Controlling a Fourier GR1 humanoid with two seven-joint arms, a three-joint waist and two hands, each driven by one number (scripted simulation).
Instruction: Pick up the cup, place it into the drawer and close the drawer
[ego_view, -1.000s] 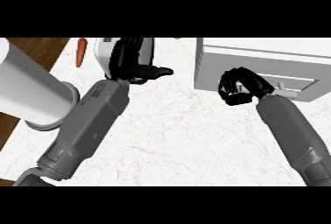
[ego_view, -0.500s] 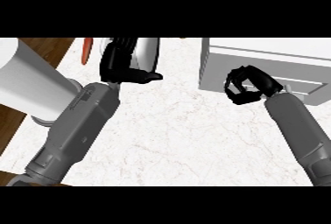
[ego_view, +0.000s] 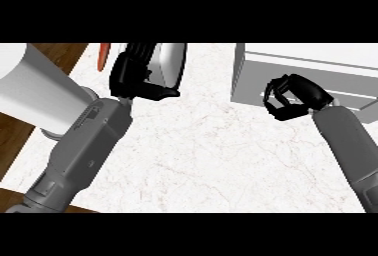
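No collision risk showed: the left robot hand (ego_view: 133, 75), open well left of the drawer (ego_view: 325, 62), was far from the right robot hand (ego_view: 295, 93), curled, seemingly empty, before the drawer's front.

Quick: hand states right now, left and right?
Left robot hand: open, nothing visibly held.
Right robot hand: fingers curled, nothing visibly held, in front of the drawer.
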